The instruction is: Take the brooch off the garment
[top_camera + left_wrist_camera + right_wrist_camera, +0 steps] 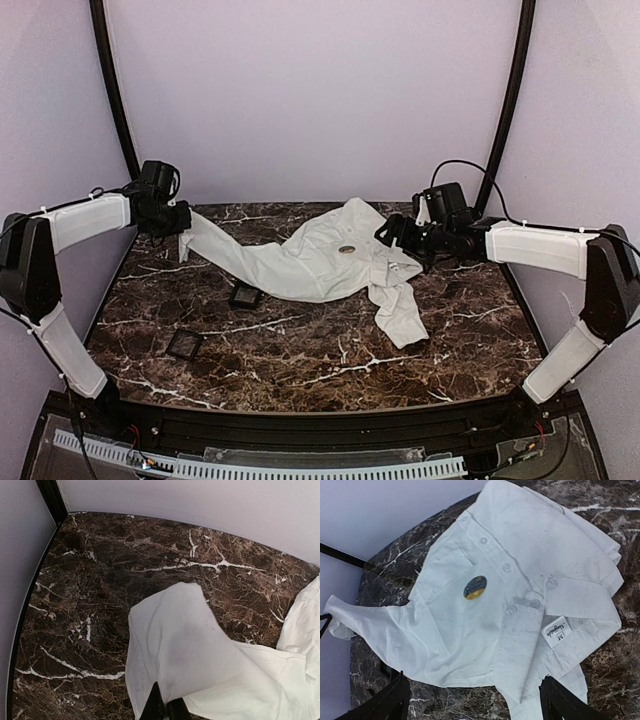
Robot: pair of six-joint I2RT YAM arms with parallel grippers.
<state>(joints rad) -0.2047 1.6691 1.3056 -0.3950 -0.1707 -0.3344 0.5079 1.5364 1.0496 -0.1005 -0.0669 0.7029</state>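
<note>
A white shirt point(300, 262) lies spread on the dark marble table point(300, 370). The brooch point(347, 249) is a small round pin on its chest; in the right wrist view it point(475, 587) shows blue and yellow beside the button placket. My left gripper point(185, 225) is at the back left, shut on an end of the shirt point(185, 645), with its fingers point(156, 705) pinching the cloth and holding it lifted. My right gripper point(395, 232) is open above the collar side of the shirt point(520, 555), its fingers point(387, 700) spread wide and short of the brooch.
Two small black square trays point(245, 296) point(185, 345) sit on the table left of centre, in front of the shirt. Lilac walls and black curved posts point(112, 90) close off the back and sides. A sleeve point(398, 315) hangs toward the front right.
</note>
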